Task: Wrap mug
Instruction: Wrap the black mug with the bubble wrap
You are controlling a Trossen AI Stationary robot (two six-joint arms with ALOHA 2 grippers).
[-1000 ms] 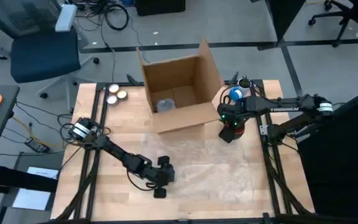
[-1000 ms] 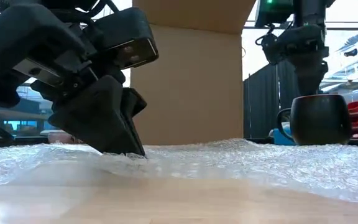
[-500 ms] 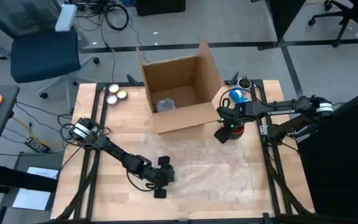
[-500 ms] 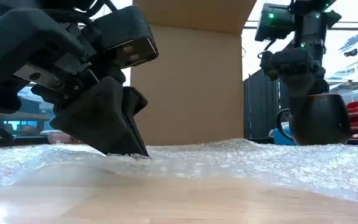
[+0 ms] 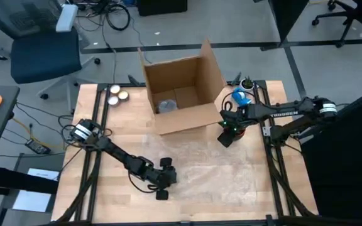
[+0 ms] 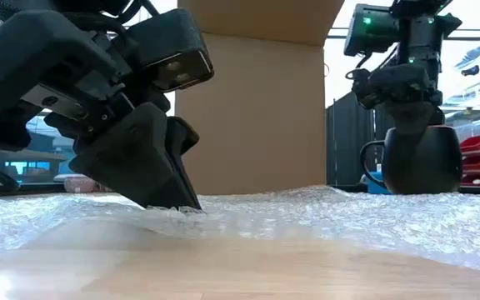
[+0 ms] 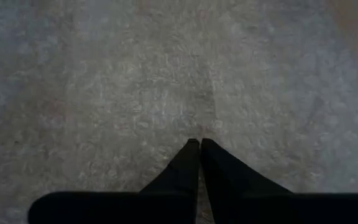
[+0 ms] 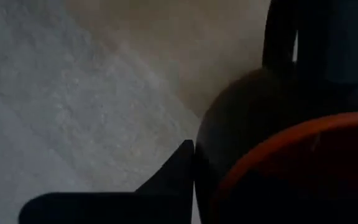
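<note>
Because a sheet must lie still for wrapping, set the left gripper (image 5: 162, 179) tips-down on the bubble wrap (image 5: 215, 172), toward 7 o'clock on the table (image 5: 93, 135). Showed its fingers (image 7: 185, 171) pressed together in the left wrist view; could not tell whether a fold of wrap was caught between them. Judged this a pin against sliding.

Held the mug (image 6: 422, 160) in the right gripper (image 5: 229, 132) at about 2 o'clock, just past the sheet's far right corner and beside the cardboard box (image 5: 182, 94). Pinched the mug's wall from above, one finger (image 8: 169, 177) outside it, the other presumably inside the red-lined rim. Probably gripped so for carrying upright onto the wrap. Could not tell whether the base touched anything beneath.

Stood the box open at 12 o'clock, likely for the wrapped mug; held something small and grey already.

Counted: one mug, one sheet, one box, two grippers, a few small round things (image 5: 115, 95) at 10 o'clock (apparently three), and one blue object (image 5: 239, 96) behind the right arm.
</note>
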